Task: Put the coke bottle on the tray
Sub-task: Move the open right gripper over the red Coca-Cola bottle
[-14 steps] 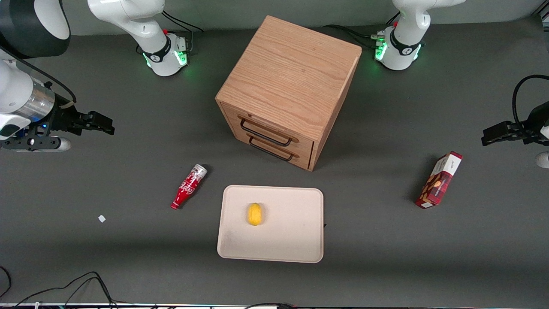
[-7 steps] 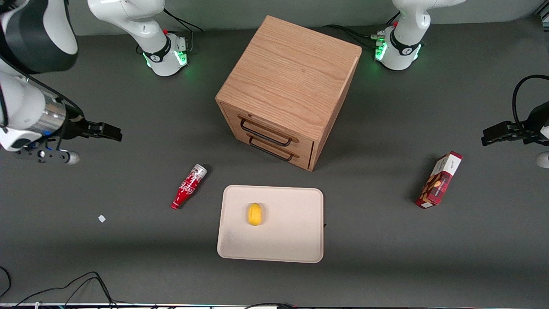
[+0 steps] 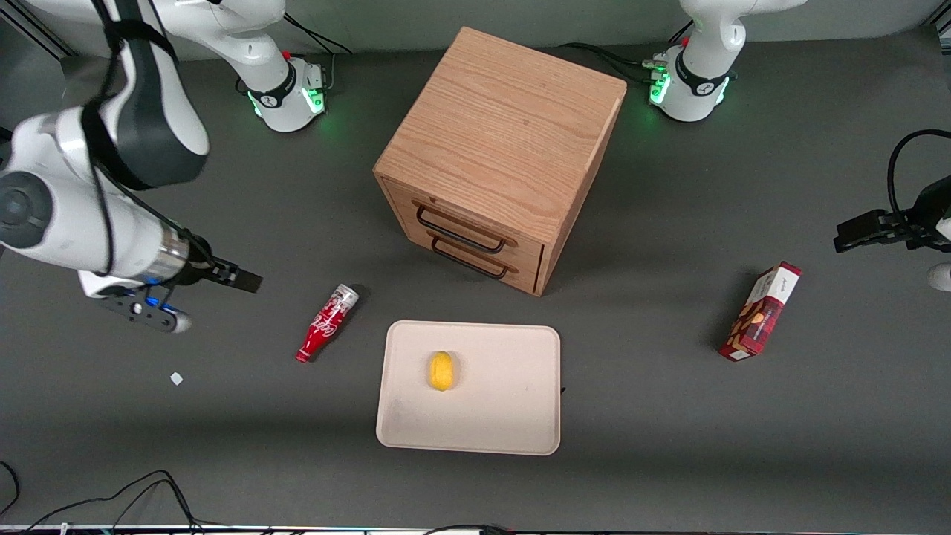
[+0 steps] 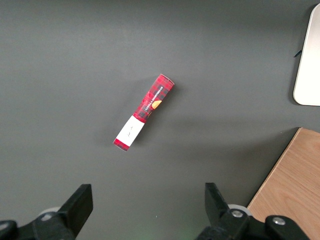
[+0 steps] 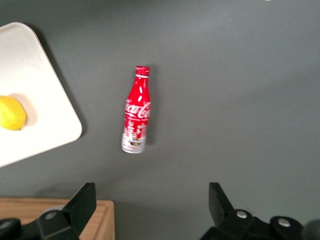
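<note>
The coke bottle [image 3: 327, 322] [image 5: 136, 110] lies on its side on the dark table, its red cap pointing toward the front camera and its silver base toward the wooden cabinet. Beside it lies the cream tray [image 3: 513, 416] [image 5: 45, 100], apart from the bottle, with a yellow lemon [image 3: 441, 370] on it. My gripper [image 3: 245, 281] [image 5: 150, 202] hovers above the table beside the bottle, toward the working arm's end and a little farther from the front camera. Its fingers stand wide open with nothing between them.
A wooden cabinet [image 3: 499, 148] with two drawers stands farther from the front camera than the tray. A red snack box [image 3: 760, 311] [image 4: 144, 111] lies toward the parked arm's end. A small white scrap [image 3: 176, 378] lies on the table toward the working arm's end.
My gripper has moved in from the table's end toward the bottle and nearer to the front camera. Bottle, tray and lemon have stayed put.
</note>
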`<state>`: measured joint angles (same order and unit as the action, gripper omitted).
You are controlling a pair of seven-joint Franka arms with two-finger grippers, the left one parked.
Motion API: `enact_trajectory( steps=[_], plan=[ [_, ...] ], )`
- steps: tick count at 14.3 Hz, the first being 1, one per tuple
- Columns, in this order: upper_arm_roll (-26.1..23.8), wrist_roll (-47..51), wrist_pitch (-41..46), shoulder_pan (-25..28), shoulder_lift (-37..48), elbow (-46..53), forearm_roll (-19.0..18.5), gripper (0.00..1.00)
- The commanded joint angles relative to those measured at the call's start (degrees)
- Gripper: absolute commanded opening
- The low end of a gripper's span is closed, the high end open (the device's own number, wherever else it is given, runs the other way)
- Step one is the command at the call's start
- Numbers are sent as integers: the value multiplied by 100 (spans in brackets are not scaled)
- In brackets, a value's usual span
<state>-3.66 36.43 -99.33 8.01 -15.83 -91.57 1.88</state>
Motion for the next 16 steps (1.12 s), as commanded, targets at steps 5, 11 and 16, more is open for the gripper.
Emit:
enact_trajectory(
  steps=[5,11,16],
  plan=[
    [-231,1093,-1964,-2,150,-1581,-152,100],
    [-319,2094,-4047,130,-51,-2725,-688,100],
    [-311,2527,-4638,165,-815,-2682,-1164,100]
  ],
)
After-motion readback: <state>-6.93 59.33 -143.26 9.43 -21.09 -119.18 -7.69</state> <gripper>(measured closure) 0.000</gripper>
